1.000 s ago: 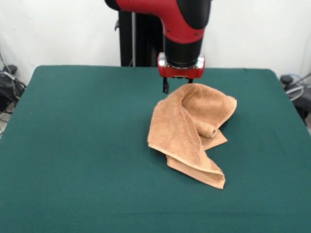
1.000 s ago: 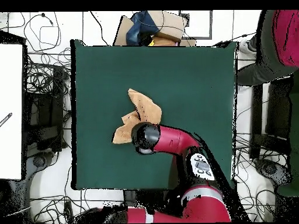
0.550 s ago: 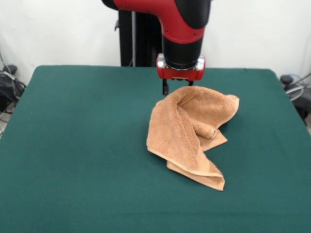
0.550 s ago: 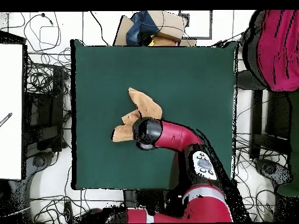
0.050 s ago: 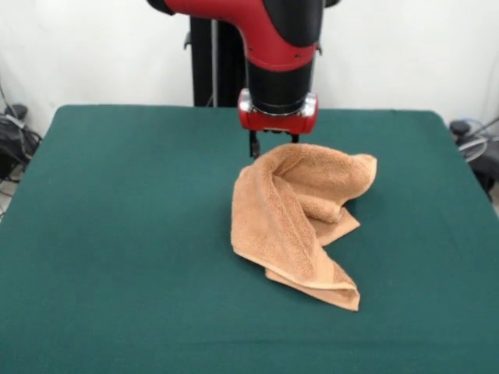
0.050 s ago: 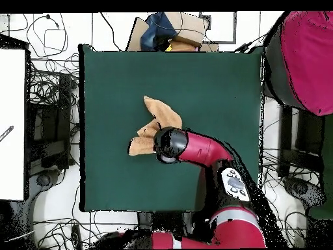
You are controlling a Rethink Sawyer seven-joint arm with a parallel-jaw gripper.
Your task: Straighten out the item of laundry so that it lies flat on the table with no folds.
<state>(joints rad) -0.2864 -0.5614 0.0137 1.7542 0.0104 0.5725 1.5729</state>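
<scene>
Orange-brown towel (image 5: 300,210) crumpled on green table (image 5: 117,234), top fold just below the open fingers (image 5: 273,146)

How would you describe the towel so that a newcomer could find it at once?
Look at the large dark green table; a little right of its middle in the front view, just below the red and black arm's gripper, lies the towel. It is the only thing on the table: light orange-brown terry, bunched in folds with one corner trailing toward the camera.

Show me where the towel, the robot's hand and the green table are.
towel (image 5: 274,222): front view, on its broad draped fold.
hand (image 5: 273,146): front view, at the fingertips by the towel's top edge.
table (image 5: 117,234): front view, on bare green cloth.
</scene>
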